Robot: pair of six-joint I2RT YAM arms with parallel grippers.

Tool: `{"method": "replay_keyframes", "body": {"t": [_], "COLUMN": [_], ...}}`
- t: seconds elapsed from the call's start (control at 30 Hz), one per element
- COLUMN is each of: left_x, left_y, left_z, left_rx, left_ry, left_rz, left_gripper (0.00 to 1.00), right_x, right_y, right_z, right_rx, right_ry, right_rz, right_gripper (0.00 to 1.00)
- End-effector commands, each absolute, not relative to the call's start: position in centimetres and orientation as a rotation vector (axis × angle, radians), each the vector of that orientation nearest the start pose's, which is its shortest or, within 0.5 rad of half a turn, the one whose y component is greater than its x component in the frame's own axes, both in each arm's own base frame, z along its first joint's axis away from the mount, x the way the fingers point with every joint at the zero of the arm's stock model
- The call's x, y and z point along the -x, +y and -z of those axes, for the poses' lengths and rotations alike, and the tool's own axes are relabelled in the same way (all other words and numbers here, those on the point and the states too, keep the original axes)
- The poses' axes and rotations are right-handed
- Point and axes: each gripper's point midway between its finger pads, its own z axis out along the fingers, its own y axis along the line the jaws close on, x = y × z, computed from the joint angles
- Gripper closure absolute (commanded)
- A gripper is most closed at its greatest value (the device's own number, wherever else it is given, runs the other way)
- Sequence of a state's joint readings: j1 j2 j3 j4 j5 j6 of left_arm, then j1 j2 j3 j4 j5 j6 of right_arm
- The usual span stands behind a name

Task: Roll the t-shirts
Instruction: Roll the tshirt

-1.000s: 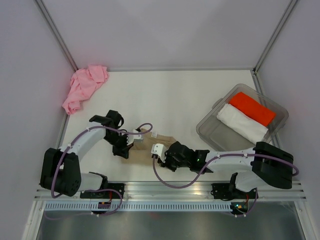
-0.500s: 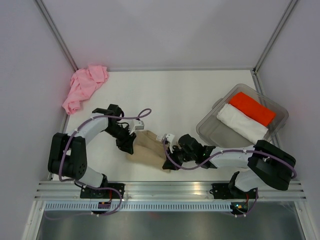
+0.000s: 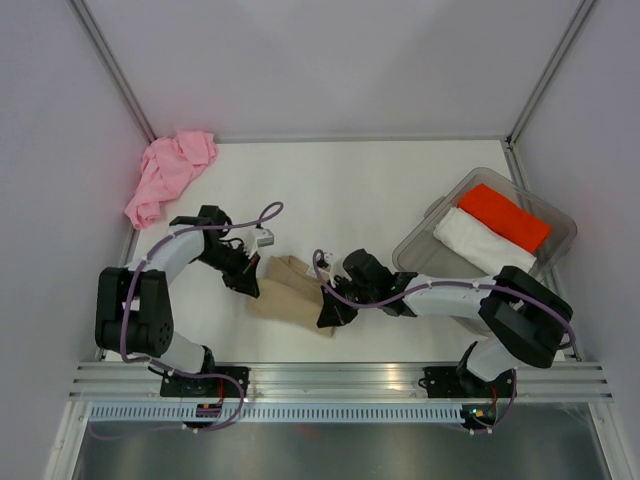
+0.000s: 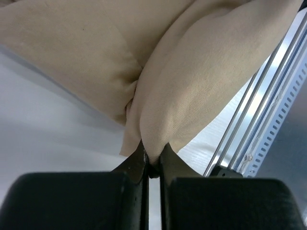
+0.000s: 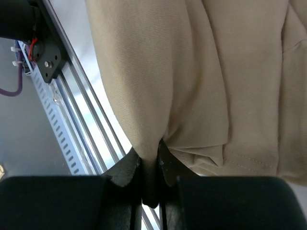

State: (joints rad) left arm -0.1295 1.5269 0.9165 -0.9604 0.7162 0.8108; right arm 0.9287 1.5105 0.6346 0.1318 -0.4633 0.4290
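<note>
A tan t-shirt (image 3: 293, 292) lies bunched in a narrow strip on the white table near the front edge, between both arms. My left gripper (image 3: 250, 281) is shut on a fold at its left end; the cloth (image 4: 201, 81) rises from between the fingers (image 4: 132, 167). My right gripper (image 3: 328, 312) is shut on a fold at its right end, and the tan cloth (image 5: 192, 72) fills that wrist view above the pinch. A pink t-shirt (image 3: 168, 174) sits crumpled in the back left corner, apart from both grippers.
A clear plastic bin (image 3: 421, 258) stands at the right, holding a rolled white cloth (image 3: 484, 246) and a rolled orange-red cloth (image 3: 510, 216). The metal rail (image 3: 340, 378) runs along the near table edge, close to the tan shirt.
The left gripper moved slightly away from the front edge with the tan shirt. The left gripper opened briefly and shut again on the cloth's left end. The shirt's left end now lies farther from the rail.
</note>
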Motion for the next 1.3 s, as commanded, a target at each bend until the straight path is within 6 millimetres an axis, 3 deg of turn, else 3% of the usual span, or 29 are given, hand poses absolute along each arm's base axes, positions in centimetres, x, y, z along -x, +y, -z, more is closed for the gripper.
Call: {"method": "replay_keyframes", "body": {"t": [0.0,0.07,0.13,0.27,0.3,0.33,0.37,0.43,0.73,0.93,1.0,1.03,1.07,1.1,1.13,1.17,1.27], "left_x": [-19.0,-17.4,-16.3,-17.1,-17.5,-18.1,-18.3,-18.5,-18.5,-17.4,-17.7,-18.0,-18.5,-18.8,-18.9,-19.3,-19.8], "left_y": [-9.6,-8.7,-8.4,-9.3,-9.6,-9.8,-10.0,-10.7,-12.9,-13.3,-13.6,-13.7,-13.8,-13.9,-13.8,-13.8,-13.6], "left_z": [-7.5,-7.0,-6.3,-6.7,-6.9,-7.2,-7.4,-7.6,-6.6,-5.2,-5.4,-5.4,-5.4,-5.4,-5.0,-5.0,-4.4], "left_rx": [-1.239,-1.234,-1.244,-1.197,-1.179,-1.170,-1.153,-1.159,-1.241,-1.342,-1.330,-1.317,-1.307,-1.293,-1.275,-1.265,-1.220], "left_ry": [2.410,2.461,2.489,2.477,2.471,2.465,2.471,2.440,2.394,2.378,2.382,2.386,2.396,2.407,2.437,2.444,2.508], "left_rz": [0.952,0.957,0.956,1.045,1.068,1.071,1.084,1.121,1.081,1.090,1.106,1.108,1.106,1.109,1.115,1.106,1.088], "left_gripper": [0.98,0.98,0.98,0.94,0.89,0.70,0.61,0.51,0.43,0.37,0.42,0.51,0.63,0.84,0.94,0.97,0.98], "right_x": [-13.0,-11.8,-10.9,-9.9,-9.7,-9.5,-9.1,-9.2,-10.3,-11.7,-11.9,-12.1,-12.2,-12.3,-12.6,-12.7,-13.2], "right_y": [35.6,36.1,35.5,33.3,33.3,33.2,32.6,32.7,32.5,31.2,31.0,30.8,30.8,30.7,30.5,30.5,30.1], "right_z": [-5.7,-6.5,-6.7,-5.6,-5.7,-5.6,-4.8,-4.5,-4.2,-3.3,-2.9,-2.5,-2.3,-2.3,-2.1,-2.3,-2.3], "right_rx": [0.985,0.996,0.917,0.739,0.666,0.628,0.590,0.541,0.509,0.412,0.385,0.365,0.357,0.349,0.334,0.338,0.352], "right_ry": [2.393,2.395,2.419,2.480,2.506,2.515,2.543,2.540,2.560,2.592,2.611,2.628,2.632,2.632,2.638,2.633,2.644], "right_rz": [-1.199,-1.315,-1.365,-1.393,-1.425,-1.449,-1.462,-1.488,-1.480,-1.465,-1.473,-1.467,-1.466,-1.465,-1.460,-1.473,-1.437], "right_gripper": [1.00,1.00,1.00,1.00,1.00,1.00,1.00,1.00,1.00,1.00,1.00,1.00,1.00,1.00,1.00,1.00,0.85]}}
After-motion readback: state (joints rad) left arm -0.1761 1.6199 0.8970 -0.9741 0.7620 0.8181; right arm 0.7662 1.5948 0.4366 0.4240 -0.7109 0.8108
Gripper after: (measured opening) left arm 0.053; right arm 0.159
